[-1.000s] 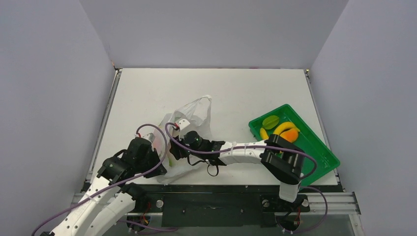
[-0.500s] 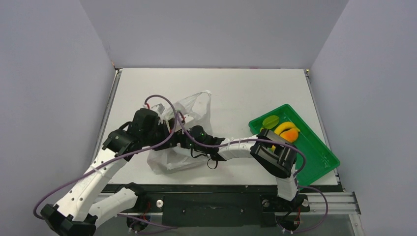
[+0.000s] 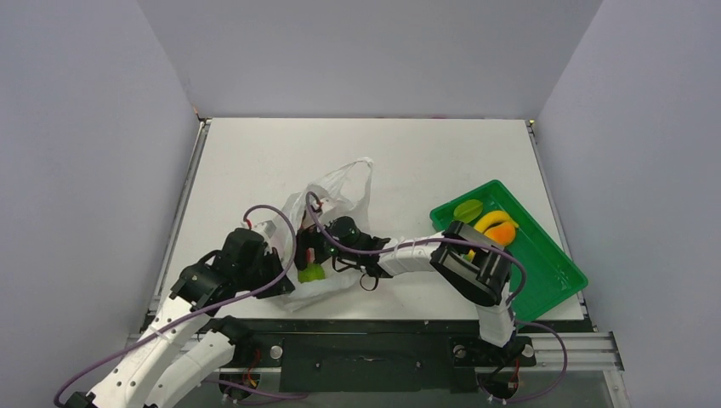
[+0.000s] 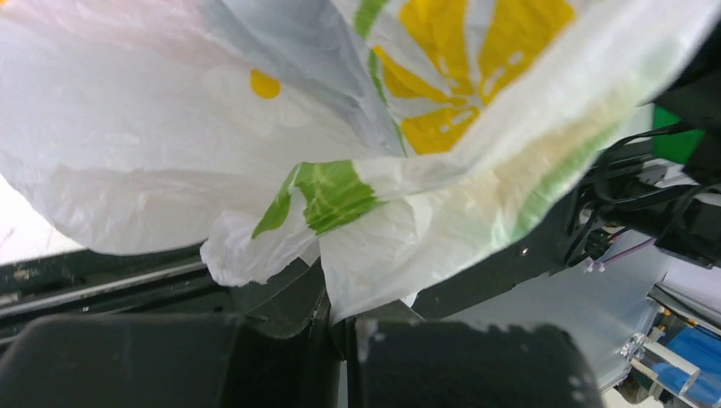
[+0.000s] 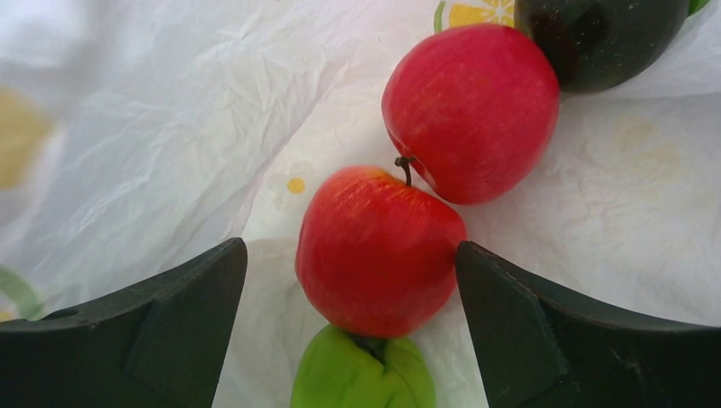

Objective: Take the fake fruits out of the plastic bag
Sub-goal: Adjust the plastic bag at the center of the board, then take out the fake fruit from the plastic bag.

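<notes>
At the front edge of the table (image 3: 255,161), a thin white plastic bag (image 3: 340,183) is pinched by the closed left end effector (image 4: 340,330); inside it, a glossy red apple (image 5: 378,229) is straddled by the open right end effector (image 5: 350,251).

The overhead camera looks down from above and behind the arm bases and takes in the whole table (image 3: 408,153). The left wrist camera sits very close against the plastic bag (image 4: 170,170). The right wrist camera looks inside that bag at close range, onto two apples (image 5: 374,251). All three views share the bag.
</notes>
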`<control>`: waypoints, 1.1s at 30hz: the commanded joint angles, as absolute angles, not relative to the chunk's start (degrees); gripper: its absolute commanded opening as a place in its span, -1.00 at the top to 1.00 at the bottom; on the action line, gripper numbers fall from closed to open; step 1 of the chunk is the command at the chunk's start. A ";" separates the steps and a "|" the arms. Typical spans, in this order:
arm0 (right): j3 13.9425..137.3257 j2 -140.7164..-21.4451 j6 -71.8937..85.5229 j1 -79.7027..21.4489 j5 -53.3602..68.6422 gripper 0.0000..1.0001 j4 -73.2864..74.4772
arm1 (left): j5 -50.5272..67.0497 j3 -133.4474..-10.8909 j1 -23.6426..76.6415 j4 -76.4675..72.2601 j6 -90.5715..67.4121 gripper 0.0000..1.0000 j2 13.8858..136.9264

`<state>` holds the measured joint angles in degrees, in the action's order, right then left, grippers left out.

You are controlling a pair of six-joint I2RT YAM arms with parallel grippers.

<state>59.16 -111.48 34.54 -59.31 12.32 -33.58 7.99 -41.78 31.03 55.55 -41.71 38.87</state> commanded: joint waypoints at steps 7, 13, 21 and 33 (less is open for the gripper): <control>62.55 -111.00 26.77 -66.05 -12.14 -0.80 -16.43 | 10.72 -42.44 30.98 59.80 -39.37 1.00 39.71; 64.39 -114.02 25.11 -67.27 -18.27 -0.73 -12.18 | 11.10 -41.89 30.97 61.20 -37.98 1.00 40.21; 63.83 -114.29 24.58 -67.68 -19.10 0.00 -12.99 | 8.42 -41.93 30.99 63.72 -36.75 1.00 41.04; 64.37 -105.11 25.41 -66.89 -14.36 0.82 -14.89 | 9.25 -43.05 31.03 63.77 -35.23 1.00 42.64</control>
<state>62.85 -112.66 25.96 -67.07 -16.47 -12.25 8.84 -40.53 31.03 63.42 -37.28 42.28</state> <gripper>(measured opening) 0.577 0.004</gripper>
